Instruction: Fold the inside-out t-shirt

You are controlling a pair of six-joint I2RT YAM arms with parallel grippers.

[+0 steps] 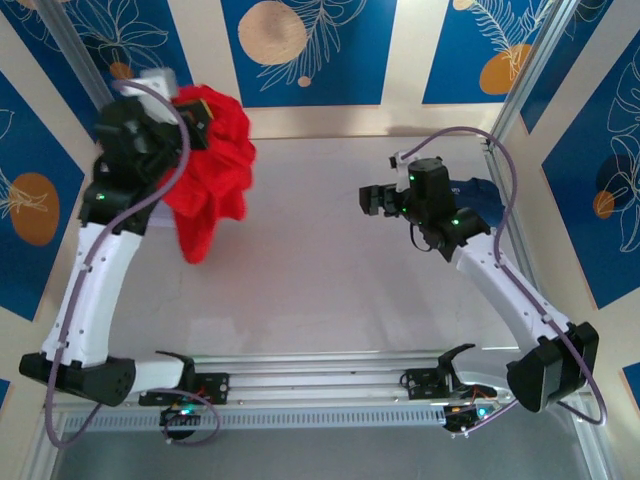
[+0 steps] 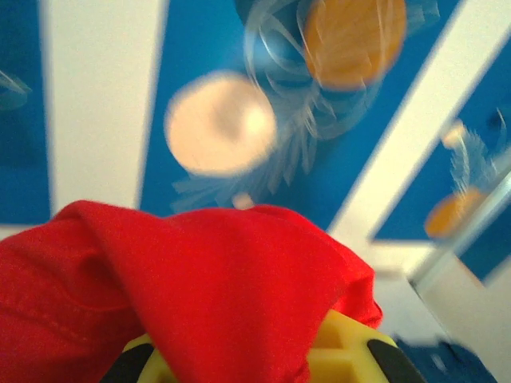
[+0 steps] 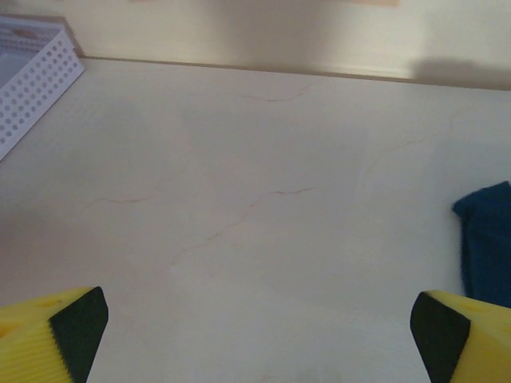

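The bright red t-shirt (image 1: 213, 175) hangs bunched in the air at the far left, its lower end dangling toward the table. My left gripper (image 1: 196, 112) is raised high and shut on the shirt's upper part. In the left wrist view the red cloth (image 2: 215, 295) drapes over the left gripper (image 2: 255, 371) and hides most of its yellow fingers (image 2: 351, 355). My right gripper (image 1: 371, 198) hovers over the table's middle right, pointing left. In the right wrist view it (image 3: 257, 331) is open, with bare table between its fingertips (image 3: 76, 327).
A dark navy garment (image 3: 487, 231) lies on the table at the right, partly behind the right arm (image 1: 482, 190). A white perforated basket (image 3: 32, 72) stands at the far left of the table. Blue patterned walls enclose the table (image 1: 320, 270).
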